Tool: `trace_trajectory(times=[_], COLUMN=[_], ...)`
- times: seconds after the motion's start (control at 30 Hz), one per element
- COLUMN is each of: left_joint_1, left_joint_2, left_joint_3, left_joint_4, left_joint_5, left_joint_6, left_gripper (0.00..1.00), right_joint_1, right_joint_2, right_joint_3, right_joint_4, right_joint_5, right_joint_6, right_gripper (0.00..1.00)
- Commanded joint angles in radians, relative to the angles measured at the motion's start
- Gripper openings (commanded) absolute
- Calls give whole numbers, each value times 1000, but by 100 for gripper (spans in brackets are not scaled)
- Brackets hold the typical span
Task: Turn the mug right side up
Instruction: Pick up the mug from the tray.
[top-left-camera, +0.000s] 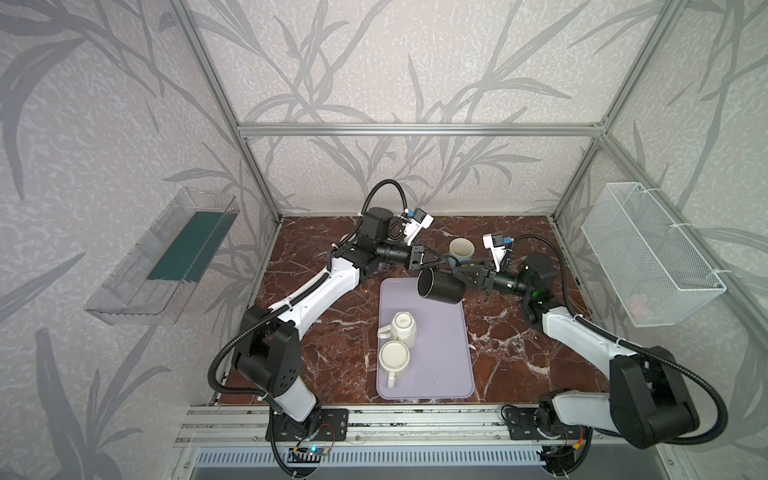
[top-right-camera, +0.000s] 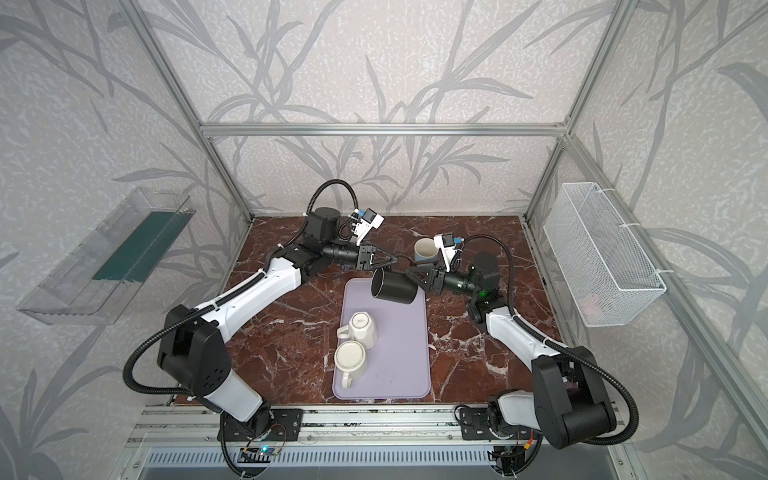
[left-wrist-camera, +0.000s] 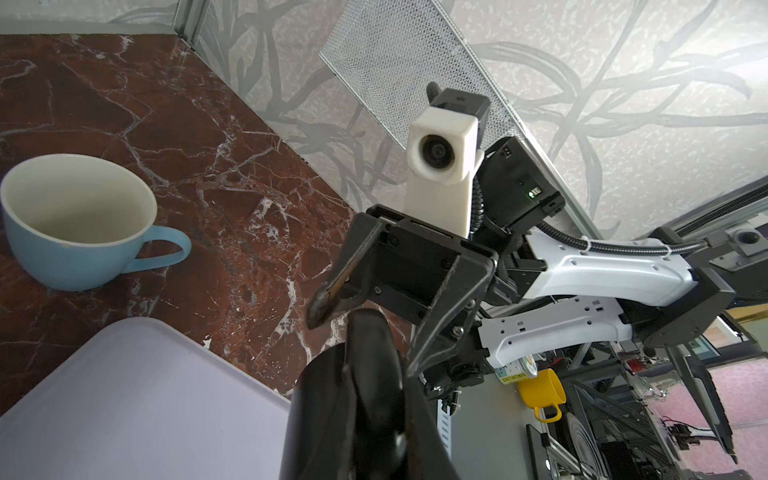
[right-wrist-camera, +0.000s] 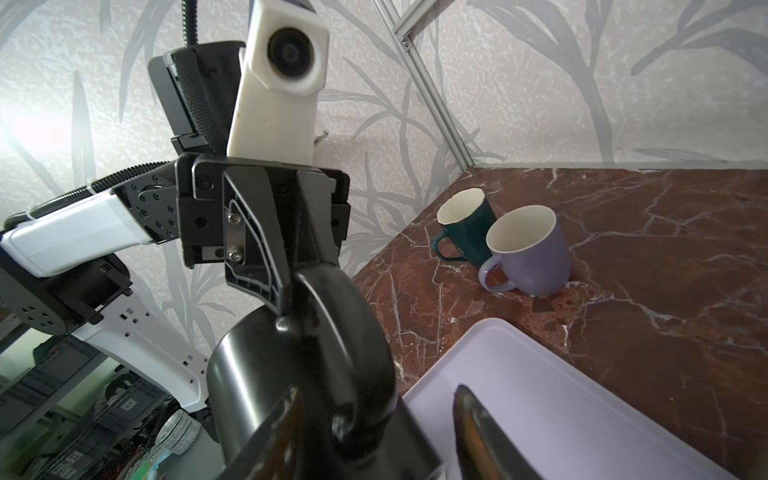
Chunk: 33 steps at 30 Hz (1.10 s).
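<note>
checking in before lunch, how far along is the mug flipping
Done: a blue cup, a purple mug and a green mug stand upright on the table. In hand: the black mug hangs on its side above the tray, its handle gripped by the left end effector; the right end effector is open close by. Left: righting that mug, and two white mugs upside down on the tray.

In a top view, bare desk (top-left-camera: 511, 365) right of the tray (top-left-camera: 446, 353) gives open passage. Two white mugs (top-left-camera: 395, 357) crowd the tray's left half; the raised black mug (top-left-camera: 440, 286) and a blue cup (top-left-camera: 461, 248) behind it block upper centre.
</note>
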Motion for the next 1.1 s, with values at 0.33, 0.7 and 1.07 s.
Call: trace_trajectory(times=[0.33,0.7,1.07], left_joint_1=[-3,10,31], left_joint_2=[-60,-66,-50], left_joint_3=[-13,-32,-72], left_joint_4=[219,276,492], left_joint_5=[137,182,211], left_joint_6=[-113,-134,-283], left_gripper=[0,0,0], right_joint_1=[-7,-19,-20], right_joint_2=[174,126,103], right_joint_3=[68,62,51], right_joint_4=[631,631,631], right_joint_5=[-184,-231,-237], right_joint_6=[388,399,413], right_gripper=[45,36,26])
